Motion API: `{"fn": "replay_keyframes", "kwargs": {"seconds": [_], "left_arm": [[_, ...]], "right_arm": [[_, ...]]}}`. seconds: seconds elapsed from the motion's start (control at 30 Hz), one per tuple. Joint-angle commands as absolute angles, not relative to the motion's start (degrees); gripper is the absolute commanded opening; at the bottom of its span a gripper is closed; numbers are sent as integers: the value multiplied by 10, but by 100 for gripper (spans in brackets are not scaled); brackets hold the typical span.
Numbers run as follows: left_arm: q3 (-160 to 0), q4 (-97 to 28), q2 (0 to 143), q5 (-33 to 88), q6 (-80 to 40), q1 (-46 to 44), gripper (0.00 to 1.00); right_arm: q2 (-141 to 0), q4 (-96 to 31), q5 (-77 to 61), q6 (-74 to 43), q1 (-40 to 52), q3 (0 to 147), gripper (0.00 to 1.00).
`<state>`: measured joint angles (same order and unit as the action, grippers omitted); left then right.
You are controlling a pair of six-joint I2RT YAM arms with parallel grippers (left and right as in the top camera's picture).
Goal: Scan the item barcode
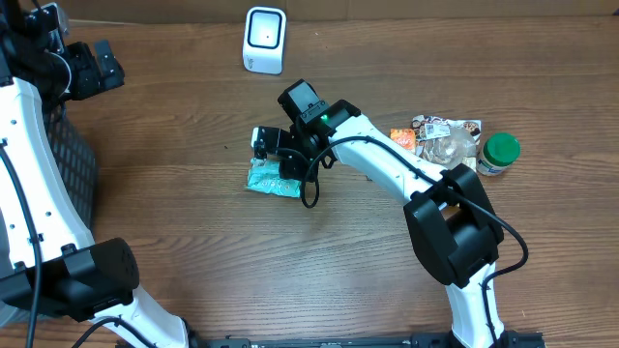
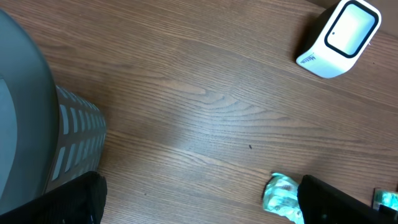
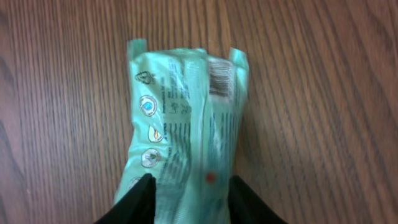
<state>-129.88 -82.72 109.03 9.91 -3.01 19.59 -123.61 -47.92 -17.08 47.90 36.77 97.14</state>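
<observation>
One teal packet is lying flat near the middle of the table, with its barcode facing up. The right gripper is hovering over one end of the packet, fingers parted on either side and not clamping it. The left gripper is hanging spread wide and empty. The scanner is standing at the far edge, well apart from the packet. Judged progress: no scan is showing as done. Carrying the packet to the scanner and presenting the barcode is remaining.
</observation>
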Motion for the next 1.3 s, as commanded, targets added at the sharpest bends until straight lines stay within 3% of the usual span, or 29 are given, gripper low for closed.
{"fn": "replay_keyframes", "kwargs": {"seconds": [0.0, 0.17, 0.33, 0.43, 0.67, 1.2, 1.27], "left_arm": [[-1302, -825, 1091, 105, -34, 194, 100], [-1302, -825, 1091, 105, -34, 194, 100], [-1302, -825, 1091, 105, -34, 194, 100], [-1302, -825, 1091, 105, -34, 194, 100], [-1302, -825, 1091, 105, -34, 194, 100], [-1302, -825, 1091, 105, -34, 194, 100], [-1302, -825, 1091, 105, -34, 194, 100]], "right_arm": [[-1235, -476, -174, 467, 362, 985, 36], [-1225, -501, -175, 229, 333, 1047, 49], [-1221, -583, -239, -69, 288, 1092, 53], [-1225, -637, -271, -179, 270, 1081, 54], [-1225, -624, -271, -227, 274, 1008, 57], [-1232, -360, -286, -323, 315, 835, 58], [-1235, -333, -286, -331, 318, 825, 53]]}}
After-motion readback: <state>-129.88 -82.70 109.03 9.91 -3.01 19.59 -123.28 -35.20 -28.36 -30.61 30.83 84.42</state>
